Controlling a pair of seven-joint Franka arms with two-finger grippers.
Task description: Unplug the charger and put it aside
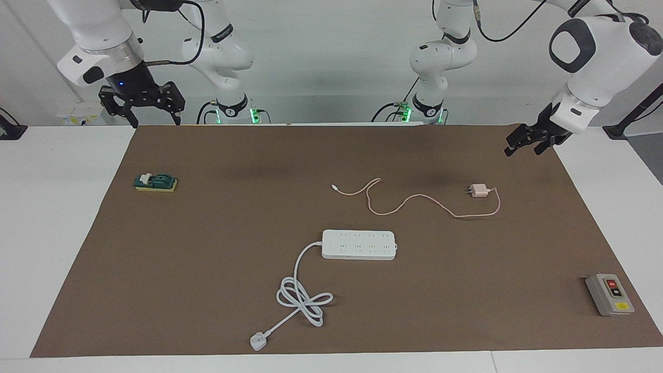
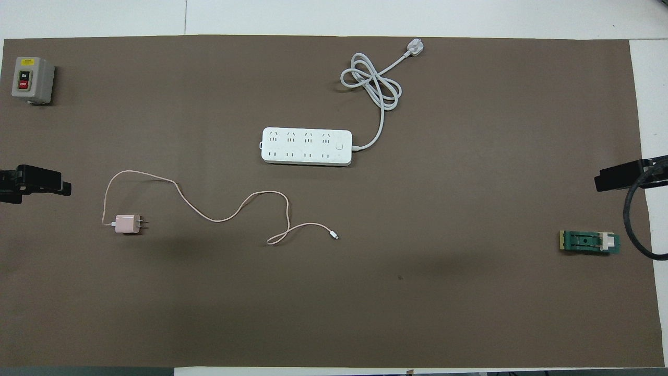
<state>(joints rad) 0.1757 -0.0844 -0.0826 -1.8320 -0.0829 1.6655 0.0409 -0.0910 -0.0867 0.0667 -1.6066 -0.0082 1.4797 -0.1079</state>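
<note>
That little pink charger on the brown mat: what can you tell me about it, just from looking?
The charger is a small, pale pink cube, seemingly plastic, lying on the brown mat toward the left arm's end of the table. Two metal prongs stick out sideways, plugged into nothing. Its thin pink cable snakes loosely across the mat to a small free connector. It lies nearer to the robots than the white power strip. Nothing holds or touches it.

charger (image 1: 480, 190): pale pink smooth plastic, metal prongs
power strip (image 1: 359, 244): glossy white plastic
table cover (image 1: 207, 290): matt brown paper-like sheet
switch box (image 1: 609, 295): grey plastic
</note>
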